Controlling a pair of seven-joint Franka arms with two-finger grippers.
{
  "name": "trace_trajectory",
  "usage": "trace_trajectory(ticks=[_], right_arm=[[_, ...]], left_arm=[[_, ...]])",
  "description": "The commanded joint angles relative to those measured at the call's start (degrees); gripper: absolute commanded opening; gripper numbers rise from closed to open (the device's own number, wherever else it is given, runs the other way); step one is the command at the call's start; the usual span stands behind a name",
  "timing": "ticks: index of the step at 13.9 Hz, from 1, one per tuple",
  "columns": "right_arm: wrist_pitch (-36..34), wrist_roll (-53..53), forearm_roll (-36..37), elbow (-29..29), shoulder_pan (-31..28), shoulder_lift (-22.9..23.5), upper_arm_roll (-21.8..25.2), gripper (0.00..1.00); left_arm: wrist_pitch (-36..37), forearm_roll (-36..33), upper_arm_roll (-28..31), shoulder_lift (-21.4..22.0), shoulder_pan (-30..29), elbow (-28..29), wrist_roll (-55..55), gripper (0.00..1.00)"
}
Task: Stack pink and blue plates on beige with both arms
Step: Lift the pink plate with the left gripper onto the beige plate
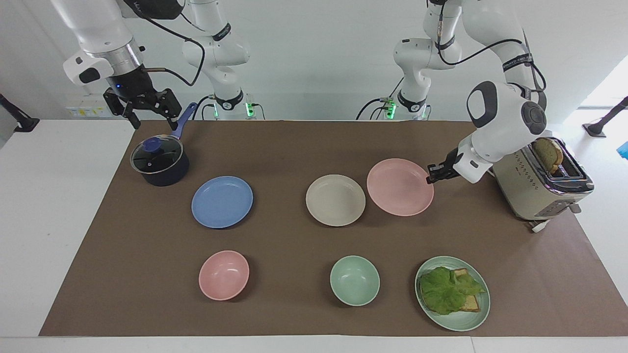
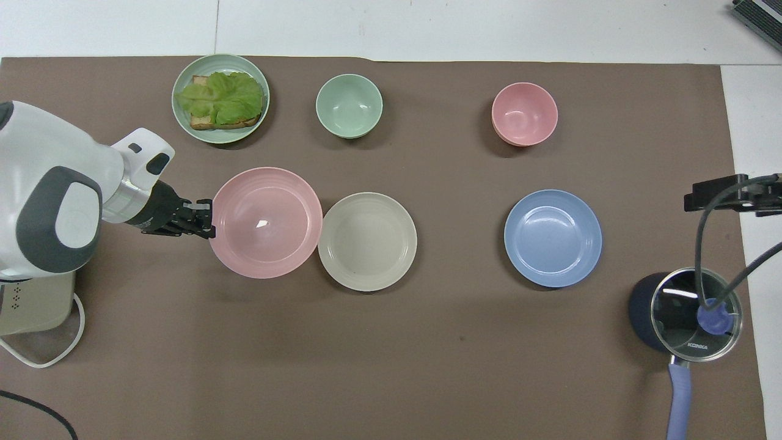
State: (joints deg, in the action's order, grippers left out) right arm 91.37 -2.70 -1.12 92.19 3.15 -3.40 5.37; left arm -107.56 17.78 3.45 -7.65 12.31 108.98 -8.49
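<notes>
Gripping the pink plate (image 1: 400, 193) by its rim, left hand (image 1: 433, 173) clamped, plate raised over the surface (image 1: 294, 147), just beside the beige plate (image 1: 335, 200). Blue plate (image 1: 222, 201) flat toward the right arm's end, near the pot (image 1: 160, 163). Right hand (image 1: 145, 105) spread apart, waiting above the pot.

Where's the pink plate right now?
The pink plate is up off the table, gripped at its rim by the left gripper, beside the beige plate on the toaster's side.
</notes>
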Motion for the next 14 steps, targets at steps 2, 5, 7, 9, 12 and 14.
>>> trace_trajectory(ticks=[2, 5, 7, 9, 12, 14], right_arm=[[0.6, -0.8, -0.3, 1.0, -0.4, -1.1, -0.4, 1.00], [0.6, -0.8, -0.3, 1.0, -0.4, -1.1, -0.4, 1.00], [0.4, -0.7, -0.3, 1.0, -0.1, -1.1, -0.4, 1.00], [0.4, -0.7, -0.3, 1.0, 0.1, -1.1, -0.4, 1.00], [0.4, -0.7, -0.3, 1.0, 0.1, -1.1, -0.4, 1.00], [0.3, -0.7, -0.3, 1.0, 0.2, -1.1, -0.5, 1.00]], left_arm=[[-4.2, 1.2, 0.6, 0.7, 5.1, 0.6, -6.2, 0.00], [-8.2, 1.8, 0.6, 0.7, 9.1, 1.0, -11.3, 0.00], [-11.2, 1.9, 0.6, 0.1, 12.2, 1.7, -13.8, 0.00], [-14.5, 2.0, 0.6, -0.3, 14.6, 3.3, -15.8, 0.00], [-18.5, 2.2, 0.6, -2.8, 17.1, 4.8, -17.7, 0.00], [-18.7, 2.2, 0.6, -2.6, 17.1, 5.7, -17.5, 0.00]])
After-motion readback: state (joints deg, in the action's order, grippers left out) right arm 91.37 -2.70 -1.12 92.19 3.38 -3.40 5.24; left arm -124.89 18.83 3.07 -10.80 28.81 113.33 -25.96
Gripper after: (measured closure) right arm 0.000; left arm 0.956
